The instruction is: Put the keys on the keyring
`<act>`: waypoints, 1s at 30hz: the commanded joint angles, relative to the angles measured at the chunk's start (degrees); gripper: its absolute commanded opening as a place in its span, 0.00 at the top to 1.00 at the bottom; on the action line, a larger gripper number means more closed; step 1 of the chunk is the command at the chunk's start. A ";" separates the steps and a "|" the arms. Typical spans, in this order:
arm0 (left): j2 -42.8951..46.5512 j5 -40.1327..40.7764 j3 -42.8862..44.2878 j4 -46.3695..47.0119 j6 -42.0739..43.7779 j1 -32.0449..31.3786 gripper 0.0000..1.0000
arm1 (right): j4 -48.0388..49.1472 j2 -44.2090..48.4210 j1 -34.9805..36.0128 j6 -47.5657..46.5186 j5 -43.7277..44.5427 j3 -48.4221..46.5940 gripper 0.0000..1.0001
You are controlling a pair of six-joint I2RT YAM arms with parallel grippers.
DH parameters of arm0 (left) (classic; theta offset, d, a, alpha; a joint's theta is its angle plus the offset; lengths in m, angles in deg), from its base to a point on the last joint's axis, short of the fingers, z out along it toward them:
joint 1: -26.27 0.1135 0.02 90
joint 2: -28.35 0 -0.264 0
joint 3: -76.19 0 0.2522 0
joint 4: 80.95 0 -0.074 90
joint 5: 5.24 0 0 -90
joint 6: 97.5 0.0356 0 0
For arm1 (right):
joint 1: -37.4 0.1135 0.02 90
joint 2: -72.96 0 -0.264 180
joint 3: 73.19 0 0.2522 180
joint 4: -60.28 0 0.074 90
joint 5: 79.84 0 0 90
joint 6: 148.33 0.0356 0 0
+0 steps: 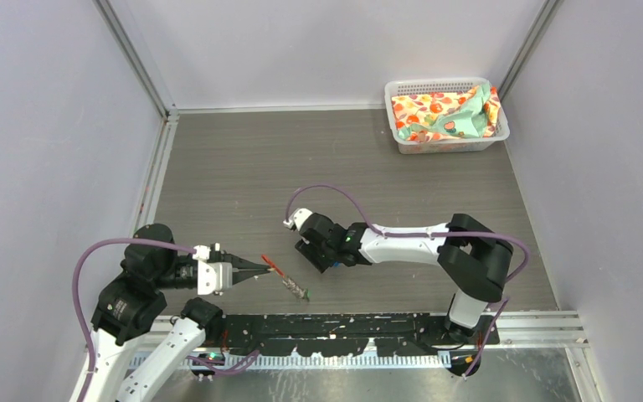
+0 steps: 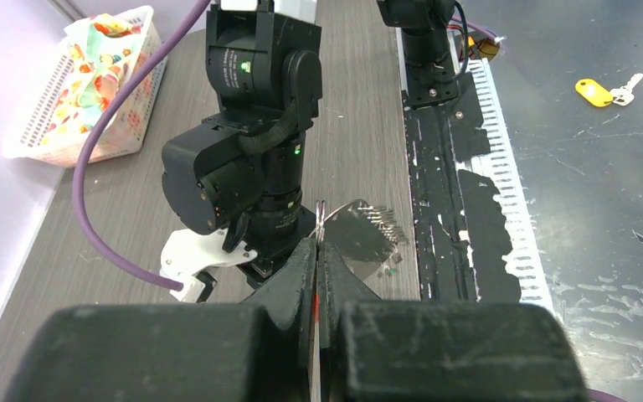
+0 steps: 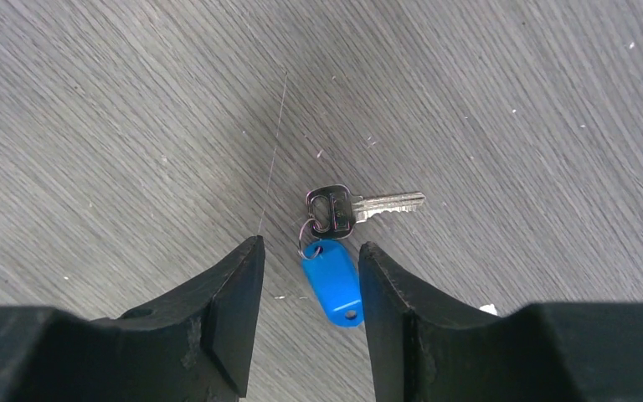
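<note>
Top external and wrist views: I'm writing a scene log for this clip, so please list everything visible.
blue-tagged key: one, silvery with blue tag, flat on the table between the right gripper's fingers
keyring: one, silvery with red tag, pinched by left gripper
yellow-tagged key: one, on dark surface beyond the table's near edge
basket: one, white, far right corner
cloth: one, orange-green pattern, in basket
table: one, grey woodgrain
left gripper: black, shut
right gripper: black, open

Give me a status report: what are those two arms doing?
Left gripper shut on keyring, by its red tag. Right gripper open over blue key. Nothing seen in the way.
</note>
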 commanded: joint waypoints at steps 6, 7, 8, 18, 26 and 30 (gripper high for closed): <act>0.48 -0.07 2.81 1.63 -0.63 -0.20 1.00 | 2.10 -2.37 -0.03 -0.52 -0.36 -2.20 0.50; 0.47 -0.02 2.82 1.59 -0.63 -0.20 1.00 | 2.04 -2.56 0.00 -0.55 -0.25 -2.35 0.50; 0.46 -0.06 2.89 1.59 -0.63 -0.20 1.00 | 2.10 -2.70 -0.03 -0.59 -0.08 -2.46 0.51; 0.82 -0.68 2.73 1.68 -1.68 -0.20 1.00 | 2.11 -3.47 -1.46 -0.51 -1.18 -3.20 0.68; 0.39 -1.12 2.76 1.76 -2.06 -0.20 1.00 | 2.49 -2.76 -2.46 0.00 -2.27 -2.47 0.81; 0.38 -0.92 2.93 1.80 -2.14 -0.20 1.00 | 3.25 -1.61 -3.17 0.14 -3.64 -1.80 0.88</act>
